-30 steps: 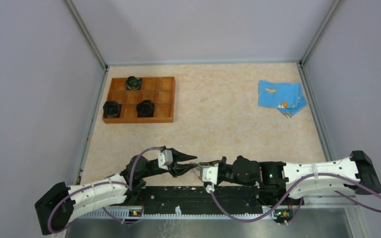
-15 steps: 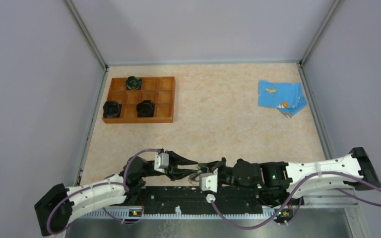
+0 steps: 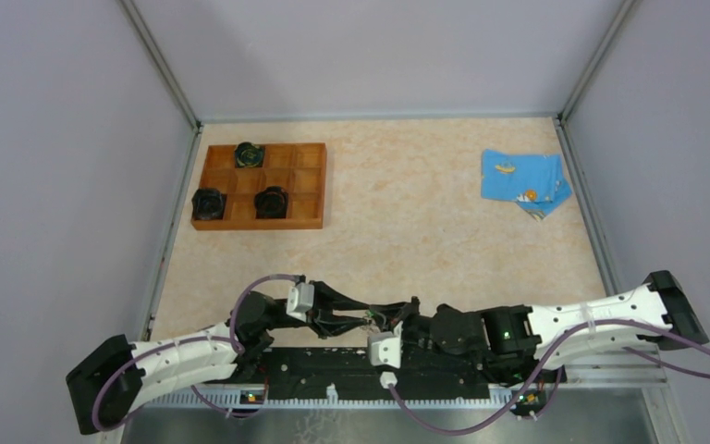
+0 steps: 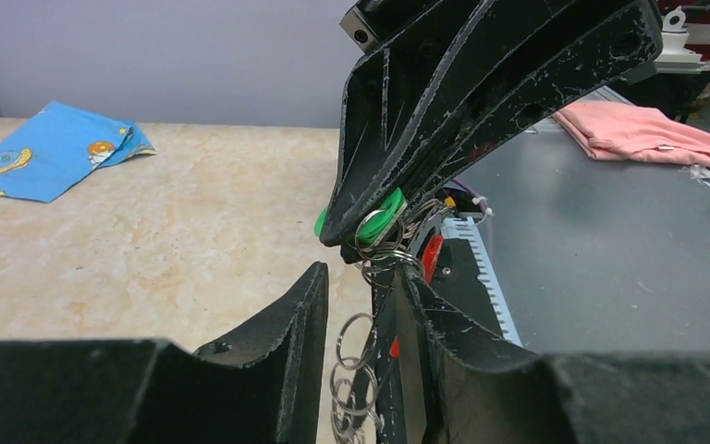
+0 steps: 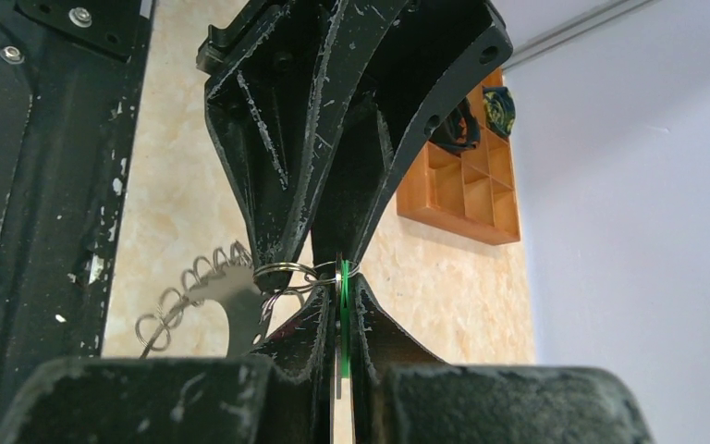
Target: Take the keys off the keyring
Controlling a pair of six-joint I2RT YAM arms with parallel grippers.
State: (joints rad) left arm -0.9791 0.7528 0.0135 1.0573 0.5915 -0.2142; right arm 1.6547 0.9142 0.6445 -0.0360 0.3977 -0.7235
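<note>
The two grippers meet tip to tip at the table's near edge, the left gripper (image 3: 366, 313) and the right gripper (image 3: 392, 316). In the right wrist view my right gripper (image 5: 342, 282) is shut on a key (image 5: 343, 305) with a thin green head. In the left wrist view that green head (image 4: 381, 215) shows at the right gripper's tip. My left gripper (image 4: 361, 277) stands a small gap apart. A small split ring of the keyring (image 4: 432, 257) is looped over one finger (image 4: 416, 305). A chain of small rings (image 4: 351, 370) hangs between the fingers.
A wooden compartment tray (image 3: 307, 185) with three black pucks (image 3: 271, 202) sits at the far left. A blue patterned cloth (image 3: 523, 180) lies at the far right. The black base rail (image 3: 351, 370) is right under the grippers. A pink cloth (image 4: 647, 134) lies off the table.
The left gripper has shifted a little toward the near edge, and the right gripper's fingers have stayed about in place. The right gripper's hold on the key is unchanged.
</note>
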